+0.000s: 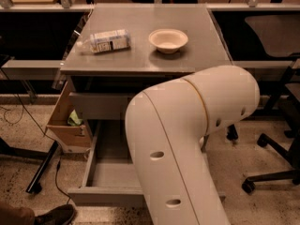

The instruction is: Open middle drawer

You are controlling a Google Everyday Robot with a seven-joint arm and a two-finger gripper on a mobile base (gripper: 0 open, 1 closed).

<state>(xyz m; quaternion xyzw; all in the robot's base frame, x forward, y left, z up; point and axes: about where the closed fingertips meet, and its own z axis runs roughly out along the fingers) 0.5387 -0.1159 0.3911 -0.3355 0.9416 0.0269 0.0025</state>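
The middle drawer [104, 196] sits directly under the closed top drawer front [101, 106] of the grey cabinet. It stands pulled far out toward me, showing its plain grey tray [112, 171]. My white arm [187, 139] fills the lower middle of the camera view and covers the drawer's right half. My gripper is hidden behind the arm. The lowest drawer is out of view.
A plastic bottle [107, 41] lying on its side and a cream bowl [168, 40] rest on the cabinet top [140, 62]. An open cardboard box [65, 123] stands left of the cabinet. An office chair base [272, 172] is at right. A shoe [52, 215] is at bottom left.
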